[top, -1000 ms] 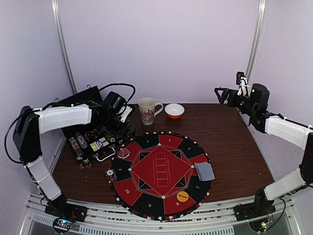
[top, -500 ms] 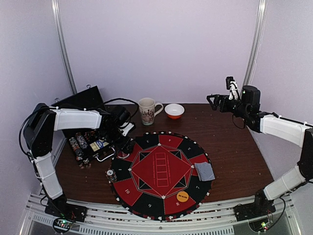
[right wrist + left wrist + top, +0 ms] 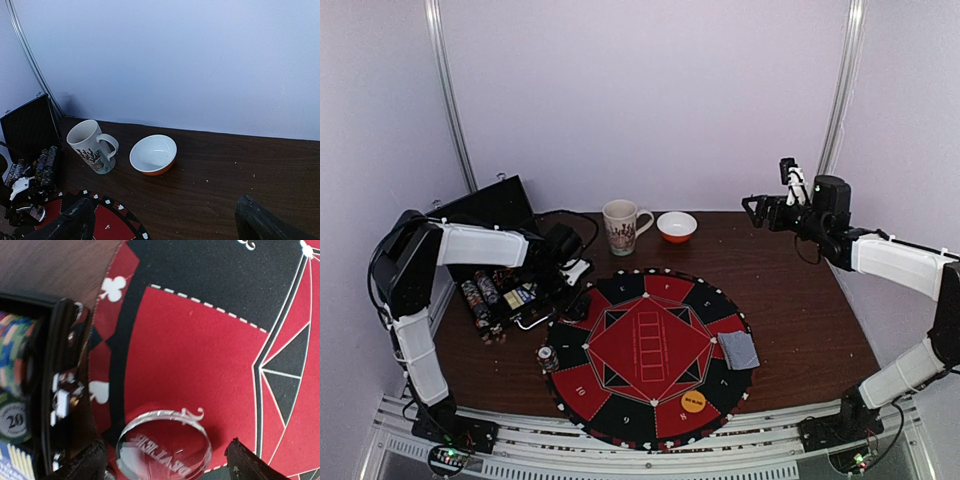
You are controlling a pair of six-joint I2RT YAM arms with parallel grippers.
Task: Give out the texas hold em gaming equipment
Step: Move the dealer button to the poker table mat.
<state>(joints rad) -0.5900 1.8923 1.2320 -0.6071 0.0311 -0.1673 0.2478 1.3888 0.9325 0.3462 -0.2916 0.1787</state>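
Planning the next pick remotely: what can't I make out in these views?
Dealer button: near edge cut off by the left wrist view's bottom; in the top view the left tool covers it.
Chips in the case: too small to count, top view.
Orange disc: print too small to read, top view.
Card stack: back up; faces and count hidden.
Right tool: only finger ends show at the right wrist view's bottom edge.

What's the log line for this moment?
left gripper: open, straddling clear dealer button on mat | right gripper: open, empty, high above table | cards, orange disc: on mat
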